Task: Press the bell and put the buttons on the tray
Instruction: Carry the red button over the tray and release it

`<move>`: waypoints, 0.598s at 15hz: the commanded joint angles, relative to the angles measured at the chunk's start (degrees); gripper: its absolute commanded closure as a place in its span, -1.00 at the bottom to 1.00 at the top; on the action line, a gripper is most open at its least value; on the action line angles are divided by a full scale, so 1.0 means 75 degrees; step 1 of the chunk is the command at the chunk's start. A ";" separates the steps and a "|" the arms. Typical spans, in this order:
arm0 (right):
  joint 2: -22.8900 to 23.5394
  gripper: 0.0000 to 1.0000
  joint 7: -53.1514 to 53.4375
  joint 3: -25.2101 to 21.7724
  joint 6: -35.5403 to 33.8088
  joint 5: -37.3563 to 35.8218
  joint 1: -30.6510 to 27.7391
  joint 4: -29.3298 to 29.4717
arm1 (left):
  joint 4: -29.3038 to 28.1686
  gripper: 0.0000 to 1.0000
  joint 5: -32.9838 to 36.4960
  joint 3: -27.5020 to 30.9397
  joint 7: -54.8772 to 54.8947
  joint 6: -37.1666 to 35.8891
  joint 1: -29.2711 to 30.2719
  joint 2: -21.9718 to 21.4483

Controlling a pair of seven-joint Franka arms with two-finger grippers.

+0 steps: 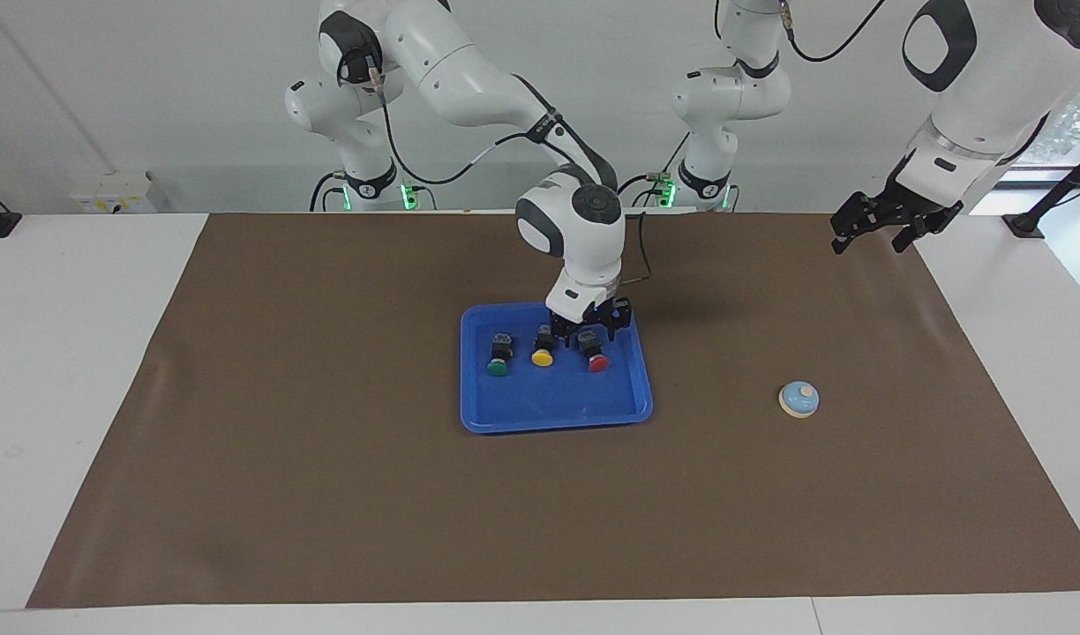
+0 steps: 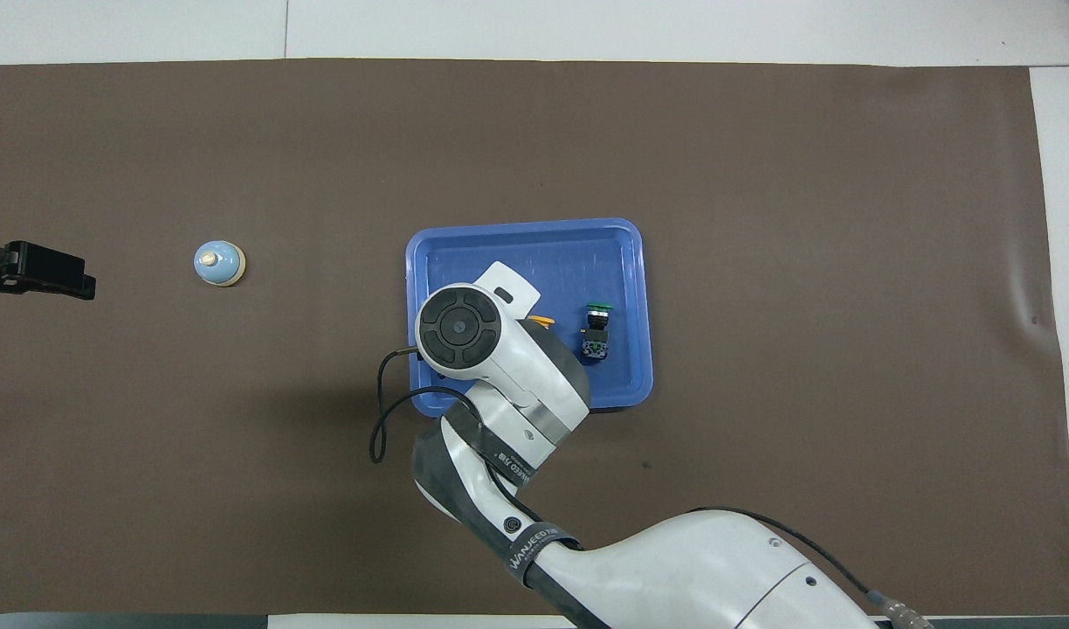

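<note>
Looking across the table at the robots, you see all three buttons lying in a row in the blue tray [image 1: 624,410]: green button [image 1: 498,355], yellow button [image 1: 543,347], red button [image 1: 595,353]. The right gripper [image 1: 590,328] hangs just over the red one with its fingers spread and nothing in them. From overhead, the right arm's wrist covers that gripper and the red button, leaves only a sliver of the yellow cap, and shows the green one fully.

The tray sits mid-mat, its part farther from the robots bare. The bell [image 1: 798,399] stands alone toward the left arm's end, well apart from the tray, with open brown mat [image 1: 328,494] around it. The left gripper [image 1: 884,226] waits, fingers apart and empty, high above the middle of the mat's edge at that end.
</note>
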 commanded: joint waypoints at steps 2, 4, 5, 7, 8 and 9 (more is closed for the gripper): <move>-0.0210 -1.00 0.0179 -0.0030 -0.0946 -0.0006 -0.0051 0.0424 | 0.0051 -1.00 -0.0063 0.0020 0.0072 -0.0161 0.0016 -0.0056; -0.0410 -1.00 0.0167 -0.0064 -0.1508 0.0041 -0.0134 0.0612 | 0.0051 -1.00 -0.0063 0.0009 0.0072 -0.0161 0.0016 -0.0056; -0.0573 -1.00 0.0167 -0.0123 -0.1720 0.0041 -0.0180 0.0624 | 0.0051 -1.00 -0.0063 0.0009 0.0037 -0.0161 0.0016 -0.0056; -0.1064 -1.00 0.0121 -0.0135 -0.2211 0.0030 -0.0600 0.0578 | 0.0063 -1.00 -0.0005 -0.0003 0.0025 -0.0184 -0.0054 -0.0056; -0.1322 -1.00 0.0085 -0.0124 -0.2457 0.0018 -0.0835 0.0554 | 0.0086 -1.00 -0.0004 -0.0026 0.0014 -0.0161 -0.0054 -0.0125; -0.1603 -1.00 -0.0043 -0.0135 -0.2669 0.0018 -0.1081 0.0496 | 0.0063 -1.00 -0.0004 -0.0027 0.0002 -0.0149 -0.0054 -0.0161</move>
